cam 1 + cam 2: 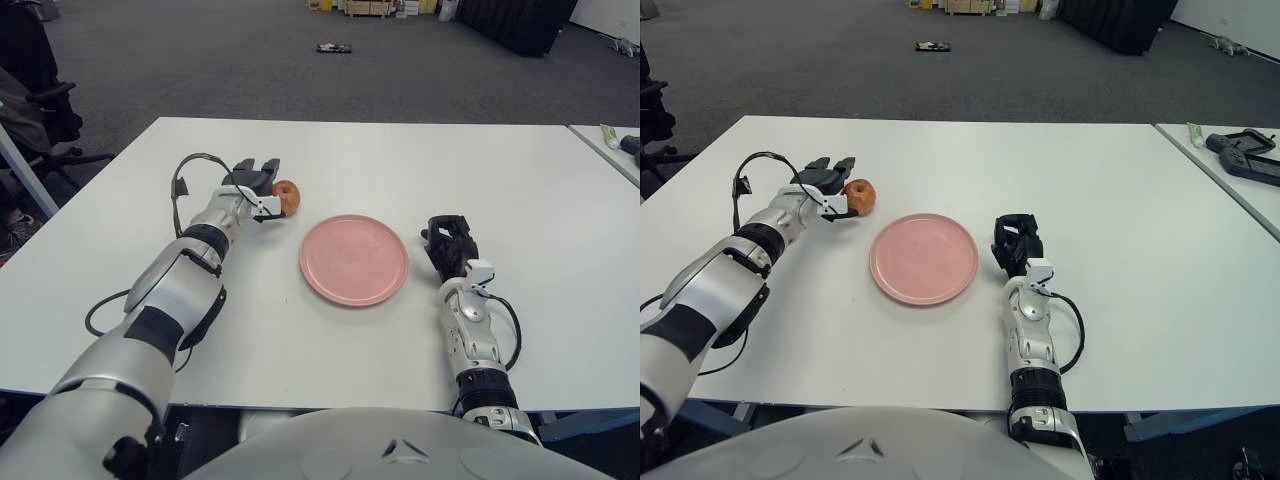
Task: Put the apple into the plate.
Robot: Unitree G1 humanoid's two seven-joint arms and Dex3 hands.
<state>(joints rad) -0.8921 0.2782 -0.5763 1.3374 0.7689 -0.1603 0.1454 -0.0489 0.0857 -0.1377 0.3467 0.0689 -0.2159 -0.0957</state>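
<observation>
A red-orange apple [288,197] sits on the white table [400,170], just beyond the left rim of a round pink plate [353,259] that has nothing on it. My left hand [258,185] is stretched out along the apple's left side. Its dark fingers [262,170] are extended, and the white thumb piece touches the apple without closing around it. My right hand [448,243] shows to the right of the plate, fingers curled, holding nothing.
A second table at the far right carries a green tube [607,135] and a dark device [1240,150]. An office chair [45,105] stands beyond the table's left edge. A small object [333,47] lies on the floor far behind.
</observation>
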